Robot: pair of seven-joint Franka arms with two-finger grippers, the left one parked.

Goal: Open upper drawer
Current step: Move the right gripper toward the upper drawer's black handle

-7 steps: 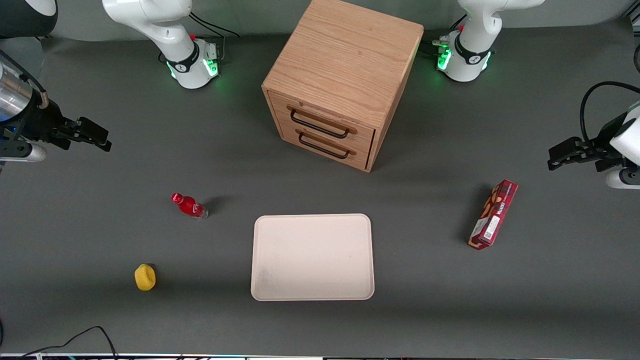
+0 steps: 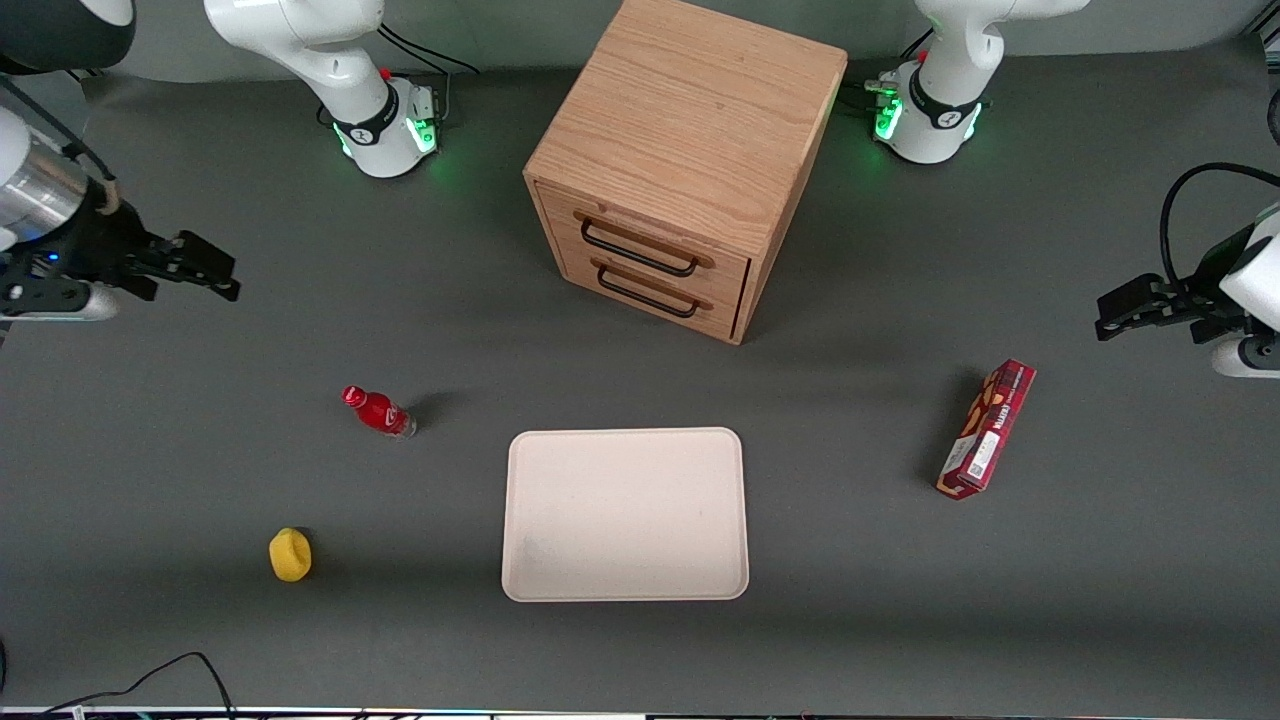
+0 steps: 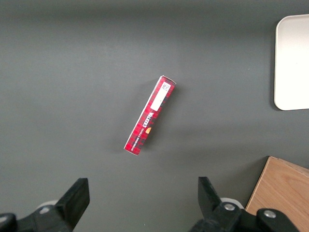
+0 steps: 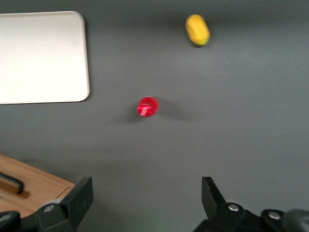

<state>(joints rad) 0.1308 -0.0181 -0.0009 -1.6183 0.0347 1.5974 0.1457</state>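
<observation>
The wooden cabinet (image 2: 690,140) stands at the middle of the table, farther from the front camera than the tray. Its upper drawer (image 2: 645,245) is closed, its black wire handle (image 2: 638,250) above the identical lower drawer (image 2: 650,290). My gripper (image 2: 205,270) hangs open and empty above the table at the working arm's end, well apart from the cabinet. In the right wrist view the gripper (image 4: 147,200) is wide open over bare mat, with a corner of the cabinet (image 4: 29,186) beside one finger.
A red bottle (image 2: 378,411) and a yellow object (image 2: 290,555) lie toward the working arm's end. A cream tray (image 2: 625,515) lies in front of the cabinet, nearer the camera. A red box (image 2: 987,428) lies toward the parked arm's end.
My gripper has moved a little toward the cabinet and slightly away from the front camera. Nothing else moved.
</observation>
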